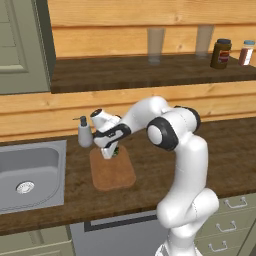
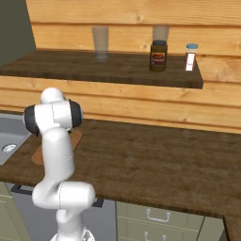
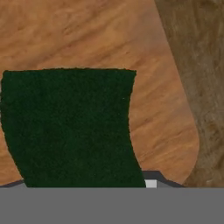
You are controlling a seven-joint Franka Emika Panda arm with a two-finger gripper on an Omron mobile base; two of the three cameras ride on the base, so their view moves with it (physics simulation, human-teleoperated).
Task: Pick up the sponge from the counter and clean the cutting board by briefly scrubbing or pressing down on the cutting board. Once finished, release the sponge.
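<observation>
Seen from the left base view, the white arm is reaching down over the cutting board (image 1: 113,170), which is lying on the dark counter (image 1: 165,170) beside the grey sink (image 1: 31,172); the gripper (image 1: 109,152) is pressing at the board's far end, with a sliver of green sponge (image 1: 115,151) peeking beneath it and a soap dispenser (image 1: 84,132) standing just behind. From the right base view, the arm is blocking most of the cutting board (image 2: 75,137), while a jar (image 2: 158,56) and a shaker (image 2: 190,57) are sitting on the upper shelf (image 2: 117,70). In the hand view, the jaws are sitting closed tight on the dark green sponge (image 3: 72,127), which is hanging over the cutting board (image 3: 157,118).
</observation>
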